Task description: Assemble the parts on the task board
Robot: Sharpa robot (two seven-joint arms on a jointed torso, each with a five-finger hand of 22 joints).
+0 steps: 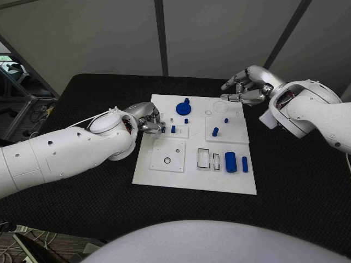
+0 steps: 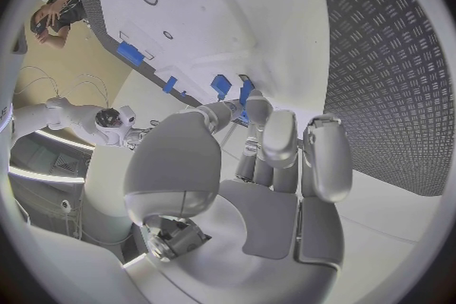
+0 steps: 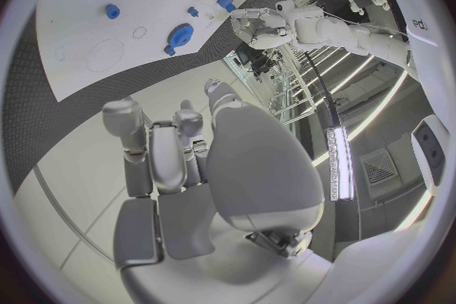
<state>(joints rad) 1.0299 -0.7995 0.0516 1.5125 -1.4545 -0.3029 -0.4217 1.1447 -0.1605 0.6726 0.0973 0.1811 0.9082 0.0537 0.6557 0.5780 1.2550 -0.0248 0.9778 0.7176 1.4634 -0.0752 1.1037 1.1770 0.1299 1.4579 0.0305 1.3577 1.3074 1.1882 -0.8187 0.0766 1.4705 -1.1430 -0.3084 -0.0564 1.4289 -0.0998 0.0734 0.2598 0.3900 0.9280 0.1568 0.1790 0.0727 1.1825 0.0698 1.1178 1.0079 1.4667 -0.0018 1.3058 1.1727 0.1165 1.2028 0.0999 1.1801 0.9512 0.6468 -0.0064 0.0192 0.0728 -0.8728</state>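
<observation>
Left hand (image 1: 148, 121) at the task board's (image 1: 193, 181) left edge, fingers closing on a small blue part (image 2: 245, 100); right hand (image 1: 246, 87) above the far right corner, fingers loosely curled, holding nothing. Board on black table (image 1: 301, 186); blue gear (image 1: 183, 108), cylinder (image 1: 230, 162), pegs on it.

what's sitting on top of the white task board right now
On the task board: a blue gear, several small blue pegs, and a blue cylinder. The left hand covers the board's left edge, hiding anything beneath it.
</observation>
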